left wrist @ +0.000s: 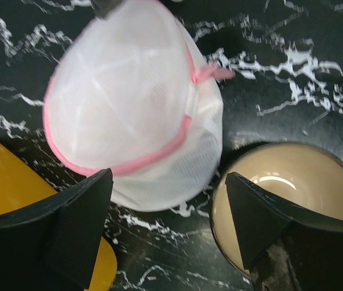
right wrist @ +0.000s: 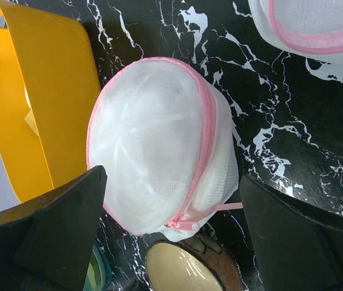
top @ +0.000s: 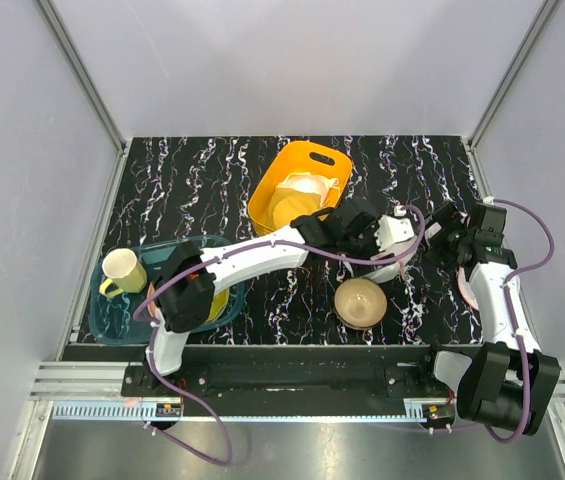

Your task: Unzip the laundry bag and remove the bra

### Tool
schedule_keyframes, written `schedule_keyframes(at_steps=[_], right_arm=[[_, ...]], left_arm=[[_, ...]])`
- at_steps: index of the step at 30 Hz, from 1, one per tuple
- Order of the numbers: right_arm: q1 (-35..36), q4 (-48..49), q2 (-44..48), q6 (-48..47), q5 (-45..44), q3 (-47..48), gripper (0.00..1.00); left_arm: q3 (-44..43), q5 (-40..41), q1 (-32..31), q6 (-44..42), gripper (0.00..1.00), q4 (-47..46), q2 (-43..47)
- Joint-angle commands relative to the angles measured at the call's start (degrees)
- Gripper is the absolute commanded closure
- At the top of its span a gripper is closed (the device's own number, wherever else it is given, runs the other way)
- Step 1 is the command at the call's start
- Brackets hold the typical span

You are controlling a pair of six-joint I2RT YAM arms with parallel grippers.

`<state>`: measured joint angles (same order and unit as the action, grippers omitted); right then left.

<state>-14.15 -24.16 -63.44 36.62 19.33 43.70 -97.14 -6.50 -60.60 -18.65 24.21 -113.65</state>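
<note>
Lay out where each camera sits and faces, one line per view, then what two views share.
Top external: above and behind the arms, looking down on the table; left arm and right arm show.
Left wrist: on the left arm, looking down at the bag and bowl; left tool open.
Right wrist: on the right arm, looking down at the bag, beside the bin; right tool open.
Shared: both wrist views show bag and bowl.

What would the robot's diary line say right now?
left gripper open | right gripper open | laundry bag unheld, zip looks shut | bra not seen
</note>
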Motion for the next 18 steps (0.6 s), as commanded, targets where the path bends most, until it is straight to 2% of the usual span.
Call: schedule_keyframes(at_steps=[1, 6, 10, 18], right_arm=[[-0.96, -3.17, 0.51, -1.2, -1.14, 3.4, 0.0], [-1.93, -3.88, 0.25, -1.64, -1.4, 4.81, 0.0], [-3.25, -4.57, -0.46, -2.43, -0.88, 5.6, 0.0], [-4.13, -5.1, -0.1, -3.4, -1.05, 5.87, 0.0]], left_arm=[[-2.88, -3.17, -0.66, -0.77, 0.2, -9.44, 0.62], [-4.54, -1.84, -1.54, -0.94, 0.23, -12.6, -2.45], [-11.48, -2.29, -1.72, -3.23, 0.23, -7.43, -7.72], [-12.46, 1.83, -1.72, -4.19, 0.22, -7.42, -12.13]])
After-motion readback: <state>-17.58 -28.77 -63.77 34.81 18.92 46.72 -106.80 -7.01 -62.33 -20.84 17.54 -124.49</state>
